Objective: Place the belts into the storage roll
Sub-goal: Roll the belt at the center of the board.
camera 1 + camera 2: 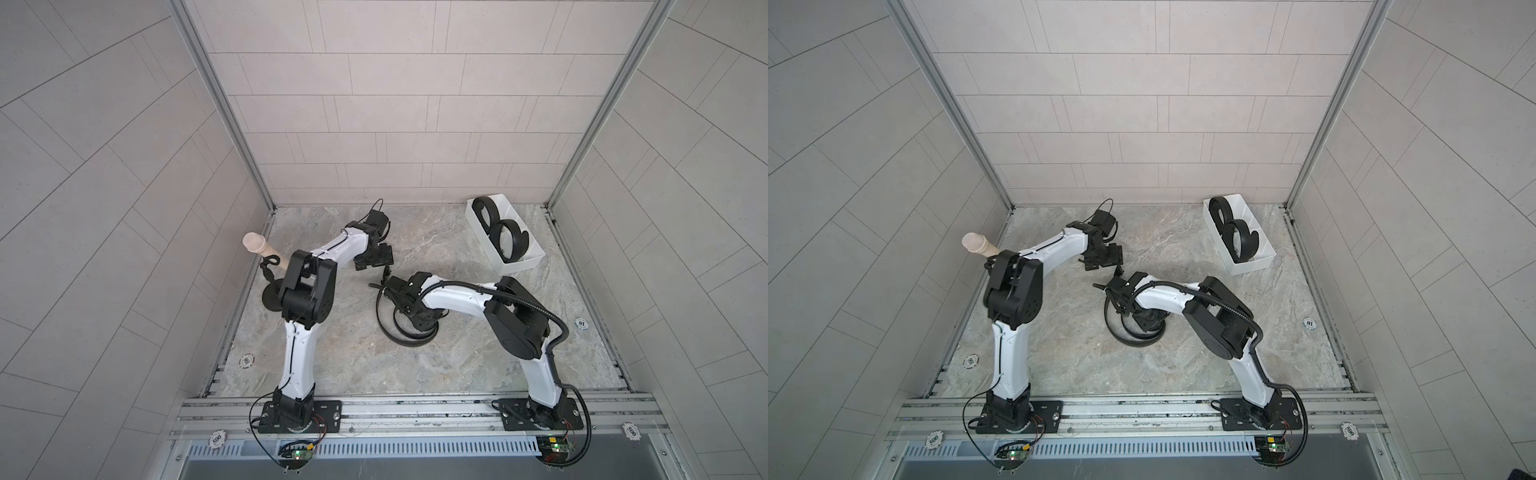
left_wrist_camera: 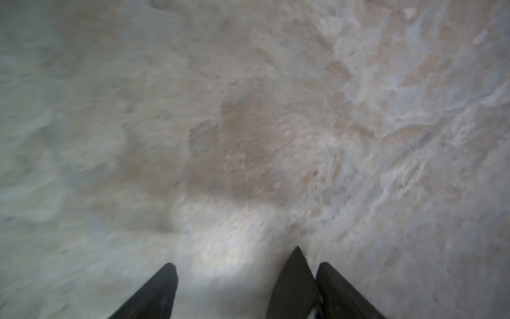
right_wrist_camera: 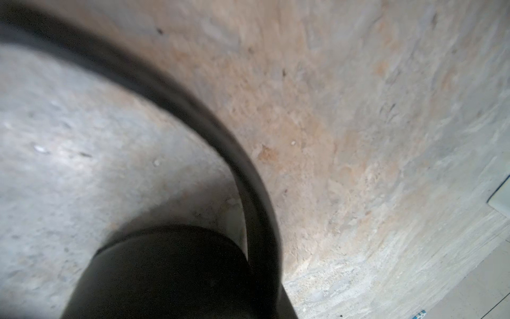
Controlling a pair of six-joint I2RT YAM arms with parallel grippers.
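While the left gripper (image 1: 374,262) hangs just above the marbled table (image 1: 332,357), a touch toward 11 o'clock from centre, its wrist view gives us the answer: the fingers (image 2: 157,292) stand well apart, bare stone between them, nothing held. A dark wedge sits tight against one finger there, too blurred to name.

Over to the middle of the table: the loose belt (image 1: 405,340) lies in slack, overlapping loops, one end rising toward 12 o'clock, near the left gripper. The right gripper (image 1: 417,322) is planted right down inside those loops, and the arm's own wrist hides its tips in both top views. From the right wrist camera, the strap (image 3: 240,165) sweeps past in a broad black curve on edge, with a dark rounded mass filling the near side. Whether those jaws are apart, together or clamped on the belt, I cannot tell.

Up at 1 o'clock, the white storage tray (image 1: 521,266) sits angled near the far corner. Inside, one coiled belt (image 1: 494,212) at its far end, and a second coil (image 1: 516,245) just beside it toward the near end, both standing on edge.

At 9 o'clock, the black-based stand (image 1: 272,297) with its beige peg leans by the wall, behind the left arm.
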